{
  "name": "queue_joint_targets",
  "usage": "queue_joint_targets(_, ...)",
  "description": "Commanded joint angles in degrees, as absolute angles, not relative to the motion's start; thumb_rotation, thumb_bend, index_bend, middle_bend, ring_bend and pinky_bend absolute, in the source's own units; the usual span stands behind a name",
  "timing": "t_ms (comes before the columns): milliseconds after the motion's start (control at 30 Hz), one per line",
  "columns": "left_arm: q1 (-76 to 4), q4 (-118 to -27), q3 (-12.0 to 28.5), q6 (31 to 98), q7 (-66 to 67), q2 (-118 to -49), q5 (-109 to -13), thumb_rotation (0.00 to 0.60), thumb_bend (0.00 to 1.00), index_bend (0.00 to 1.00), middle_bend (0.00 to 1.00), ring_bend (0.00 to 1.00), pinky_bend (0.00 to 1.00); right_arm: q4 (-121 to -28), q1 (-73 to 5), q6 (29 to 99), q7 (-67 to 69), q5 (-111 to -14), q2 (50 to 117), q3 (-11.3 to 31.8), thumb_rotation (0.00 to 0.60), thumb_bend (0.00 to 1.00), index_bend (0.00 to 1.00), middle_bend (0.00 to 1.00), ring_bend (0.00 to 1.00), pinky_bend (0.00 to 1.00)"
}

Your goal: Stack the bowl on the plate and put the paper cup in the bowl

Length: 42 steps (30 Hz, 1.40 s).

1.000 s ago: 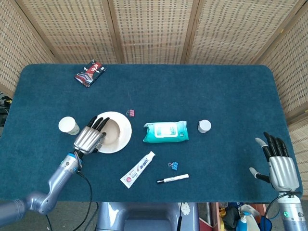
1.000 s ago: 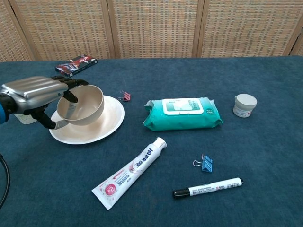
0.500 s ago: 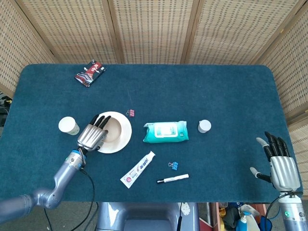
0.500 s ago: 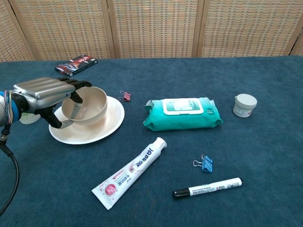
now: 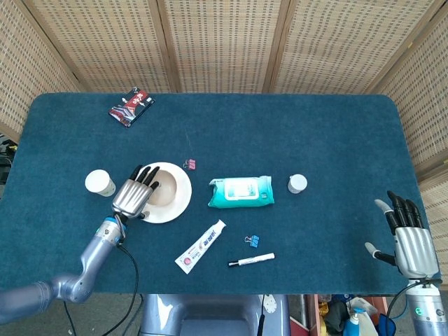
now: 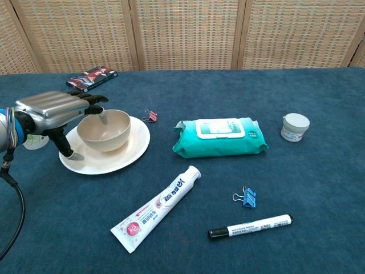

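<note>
A beige bowl (image 5: pixel 163 193) (image 6: pixel 106 131) stands upright on the white plate (image 5: pixel 181 201) (image 6: pixel 132 149) at the left of the table. My left hand (image 5: pixel 131 196) (image 6: pixel 51 111) is at the bowl's left side. Its fingertips (image 6: pixel 98 111) reach over the rim, and the thumb (image 6: pixel 64 148) hangs down over the plate, apart from the bowl's wall. The white paper cup (image 5: pixel 100 183) stands upright left of the plate; in the chest view only a sliver (image 6: pixel 34 142) shows behind the hand. My right hand (image 5: pixel 411 242) hovers open and holds nothing, off the table's front right corner.
A teal wet-wipes pack (image 5: pixel 241 191) (image 6: pixel 220 137) lies right of the plate, with a small white jar (image 5: pixel 297 183) beyond it. Toothpaste (image 5: pixel 201 246), a blue clip (image 5: pixel 253 241) and a marker (image 5: pixel 250 260) lie toward the front. A pink clip (image 5: pixel 190 164) sits by the plate, a dark packet (image 5: pixel 131 106) at the far left.
The left hand has set the tilted bowl down level on the plate. Its thumb has come off the bowl's wall. The right hand stays where it was.
</note>
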<state>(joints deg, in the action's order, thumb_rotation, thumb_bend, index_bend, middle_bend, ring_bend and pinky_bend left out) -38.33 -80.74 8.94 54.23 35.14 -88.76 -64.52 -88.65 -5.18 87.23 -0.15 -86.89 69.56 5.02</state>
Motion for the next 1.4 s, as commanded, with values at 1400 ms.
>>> queue_joint_targets(1400,-27.6,-73.1,2.6,57.4,12.5,-71.7,-72.5,0.6,0.29,0.46,0.0,0.0,0.0,-89.3,-5.4,86.9,-2.3,-87.8,70.1,4.4,0.6,0.13,0.12,0.0,0.0,0.0)
